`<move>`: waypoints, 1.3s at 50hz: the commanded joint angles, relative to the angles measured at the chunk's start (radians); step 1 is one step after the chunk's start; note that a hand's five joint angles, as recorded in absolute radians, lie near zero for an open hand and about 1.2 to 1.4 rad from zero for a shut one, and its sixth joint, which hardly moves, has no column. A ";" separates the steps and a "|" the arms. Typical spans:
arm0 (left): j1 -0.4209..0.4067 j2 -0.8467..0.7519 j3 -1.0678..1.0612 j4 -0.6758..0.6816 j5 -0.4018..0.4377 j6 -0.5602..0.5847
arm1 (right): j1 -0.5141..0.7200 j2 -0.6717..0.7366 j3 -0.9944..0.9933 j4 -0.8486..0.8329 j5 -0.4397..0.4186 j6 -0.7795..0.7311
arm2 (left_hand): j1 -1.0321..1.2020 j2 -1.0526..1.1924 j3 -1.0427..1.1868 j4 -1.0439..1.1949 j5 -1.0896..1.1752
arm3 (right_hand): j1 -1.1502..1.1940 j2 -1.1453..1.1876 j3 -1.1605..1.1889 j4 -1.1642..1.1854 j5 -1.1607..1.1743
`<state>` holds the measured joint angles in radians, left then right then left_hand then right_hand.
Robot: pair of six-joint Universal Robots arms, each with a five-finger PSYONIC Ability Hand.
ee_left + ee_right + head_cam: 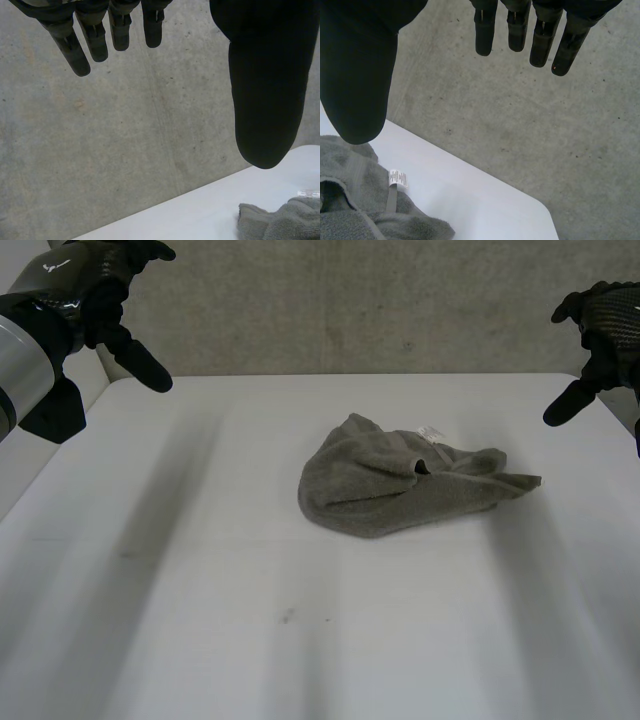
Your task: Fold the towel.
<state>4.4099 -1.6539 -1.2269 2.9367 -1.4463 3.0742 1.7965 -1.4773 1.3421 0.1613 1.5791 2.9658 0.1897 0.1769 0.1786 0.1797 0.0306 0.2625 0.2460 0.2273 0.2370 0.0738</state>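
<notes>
The towel [400, 485] lies in a crumpled grey heap on the white table [250, 590], unfolded, in the far half and somewhat toward the right edge. One corner of it sticks out flat toward that right edge, and the bulk bunches up rounded on the side facing the left edge. A small white label [430, 432] pokes out at the towel's far side (in my right wrist view the label [397, 179] shows small print that I cannot read). A dark little hollow sits where two folds meet near the top of the heap.

Out to my hands now. My left hand [110, 300] hangs in the air over the far left corner of the table, well apart from the towel. In its own wrist view the left hand's fingers [100, 35] are straight and spread away from the thumb, holding nothing, with a bit of the towel [282, 222] beyond the thumb's tip on the table [200, 215].

My right hand [600, 330] hovers over the far right corner, also well clear of the cloth. Its fingers [540, 35] are straight and apart from the thumb, nothing between them, and the towel [350, 200] lies under the thumb on the table [485, 200].

Beyond the far edge stands a grey concrete surface [380, 300].
</notes>
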 commanded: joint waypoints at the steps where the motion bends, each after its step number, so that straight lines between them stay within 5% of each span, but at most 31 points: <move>1: -0.001 -0.001 0.000 -0.005 0.000 0.000 | -0.009 0.002 0.000 -0.002 -0.005 -0.002 | -0.003 0.010 0.009 0.007 -0.018 | -0.088 -0.071 -0.053 -0.062 -0.074; 21: -0.012 -0.029 0.000 -0.048 0.001 0.014 | 0.003 0.008 0.020 -0.052 -0.045 -0.010 | -0.003 0.010 0.009 0.007 -0.018 | -0.088 -0.071 -0.053 -0.062 -0.074; 28: -0.012 -0.026 -0.002 -0.047 0.006 0.012 | 0.004 0.236 -0.076 0.061 -0.195 -0.025 | -0.003 0.010 0.009 0.007 -0.018 | -0.088 -0.071 -0.053 -0.062 -0.074; 40: -0.012 -0.030 -0.005 -0.044 0.007 0.009 | 0.040 0.669 -0.414 0.092 -0.146 0.055 | -0.003 0.010 0.009 0.007 -0.018 | 0.013 0.030 0.049 0.039 0.027; 47: -0.015 -0.052 -0.009 -0.039 0.007 0.012 | 0.043 0.862 -0.529 0.098 -0.143 0.116 | -0.003 0.010 0.009 0.007 -0.018 | 0.344 0.360 0.379 0.369 0.358; 50: -0.017 -0.067 -0.019 -0.031 0.011 0.012 | 0.047 0.865 -0.531 0.096 -0.139 0.116 | 0.003 0.016 0.014 0.013 -0.012 | 0.827 0.843 0.862 0.852 0.841; 51: -0.017 -0.067 -0.019 -0.031 0.011 0.012 | 0.047 0.865 -0.531 0.096 -0.139 0.116 | 0.003 0.016 0.014 0.013 -0.012 | 0.829 0.846 0.865 0.855 0.844; 52: -0.020 -0.078 -0.028 -0.022 0.014 0.012 | 0.053 0.853 -0.531 0.096 -0.140 0.117 | 0.006 0.019 0.017 0.016 -0.009 | 1.131 1.147 1.166 1.156 1.145; 58: -0.050 -0.130 -0.060 0.032 0.020 0.014 | 0.066 0.627 -0.430 0.093 -0.166 0.105 | 0.012 0.025 0.023 0.022 -0.003 | 1.134 1.150 1.169 1.159 1.148; 65: -0.132 -0.272 -0.086 0.260 0.021 0.018 | 0.066 0.388 -0.235 0.076 -0.254 0.047 | 0.044 0.057 0.055 0.054 0.029 | 1.134 1.150 1.169 1.159 1.148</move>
<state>4.3508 -1.7923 -1.2866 2.9868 -1.4280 3.0884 1.8616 -0.8087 0.8996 0.2518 1.4129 3.0738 0.1896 0.1773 0.1787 0.1787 0.0303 0.9612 1.1745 1.1763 1.1880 0.9549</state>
